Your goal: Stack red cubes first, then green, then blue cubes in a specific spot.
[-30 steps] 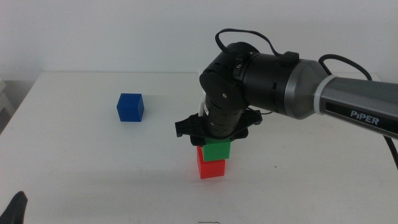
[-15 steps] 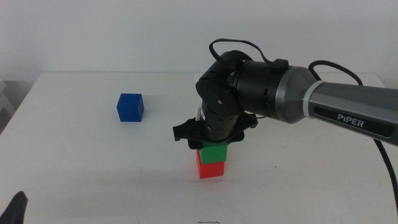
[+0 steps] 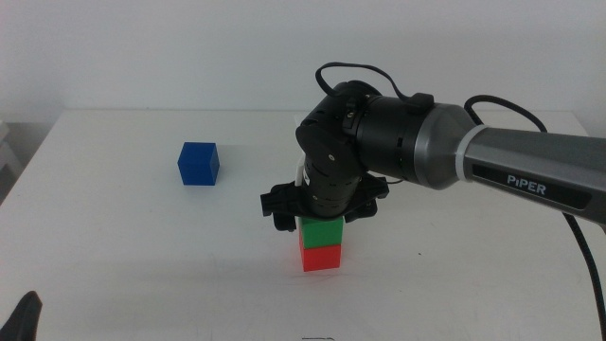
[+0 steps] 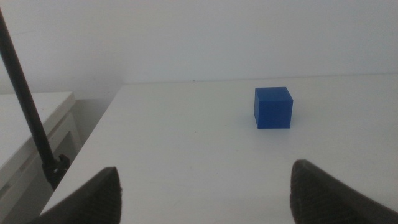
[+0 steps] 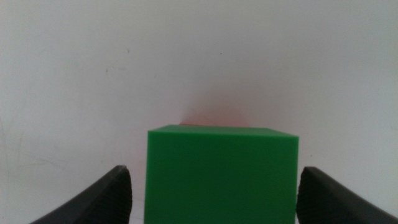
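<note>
Your bench (image 3: 133, 246): white. Right claw (image 3: 320, 210): directly over the stack, jaws spread wide, clear of green cube (image 3: 321, 230) on both sides. Green cube: sits atop red cube (image 3: 322, 257). Blue cube (image 3: 198, 164): well apart, bench's left. Left claw (image 4: 202, 186): wide, waiting.

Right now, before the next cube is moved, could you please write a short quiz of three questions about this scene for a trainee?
1. True or false: the green cube sits on top of the red cube.
2. Which cube stands alone on the table? A) red B) green C) blue
3. Fill in: in the right wrist view, the right gripper has its jaws ____ on either side of the green cube, with a gap on both sides.

Key
1. True.
2. C, the blue cube, apart from the stack; the left gripper waits near the table's edge, facing it.
3. Open.
</note>
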Controlling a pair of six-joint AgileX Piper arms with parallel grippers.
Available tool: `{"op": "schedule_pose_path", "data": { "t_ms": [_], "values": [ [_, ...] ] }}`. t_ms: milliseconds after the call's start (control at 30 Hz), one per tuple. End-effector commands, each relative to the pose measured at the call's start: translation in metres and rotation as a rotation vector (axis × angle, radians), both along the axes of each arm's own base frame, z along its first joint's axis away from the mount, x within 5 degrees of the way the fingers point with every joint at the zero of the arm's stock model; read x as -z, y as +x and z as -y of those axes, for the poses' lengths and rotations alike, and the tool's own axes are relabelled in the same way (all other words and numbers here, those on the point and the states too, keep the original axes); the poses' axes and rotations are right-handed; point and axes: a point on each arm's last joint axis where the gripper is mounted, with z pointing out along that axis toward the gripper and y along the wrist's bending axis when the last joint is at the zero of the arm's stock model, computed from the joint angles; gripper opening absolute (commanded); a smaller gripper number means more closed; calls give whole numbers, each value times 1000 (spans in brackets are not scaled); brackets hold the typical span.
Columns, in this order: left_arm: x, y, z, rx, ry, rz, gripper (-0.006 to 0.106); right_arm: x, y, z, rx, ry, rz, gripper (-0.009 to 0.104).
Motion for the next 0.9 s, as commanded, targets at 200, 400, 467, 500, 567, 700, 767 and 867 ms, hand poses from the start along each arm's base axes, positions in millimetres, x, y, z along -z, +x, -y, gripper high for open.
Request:
{"op": "schedule_pose_path", "data": {
  "t_ms": [200, 400, 467, 500, 567, 700, 767, 867],
  "values": [
    [-9, -1, 0, 2, -11, 99, 92, -80, -15, 13, -24, 111, 168, 88],
    [-9, -1, 0, 2, -11, 99, 92, -163, -58, 70, -52, 70, 307, 87],
    [-9, -1, 0, 2, -11, 99, 92, -174, -76, 89, -109, 44, 327, 87],
    [-9, -1, 0, 2, -11, 99, 92, -178, -86, 99, -148, 42, 339, 87],
    [-9, -1, 0, 2, -11, 99, 92, -182, -105, 114, -219, 69, 370, 87],
    [-9, -1, 0, 2, -11, 99, 92, -189, -150, 151, -377, 135, 494, 87],
    [-9, -1, 0, 2, -11, 99, 92, -184, -169, 167, -424, 170, 549, 87],
    [-9, -1, 0, 2, -11, 99, 92, -178, -198, 195, -444, 232, 628, 87]
  ]
}}
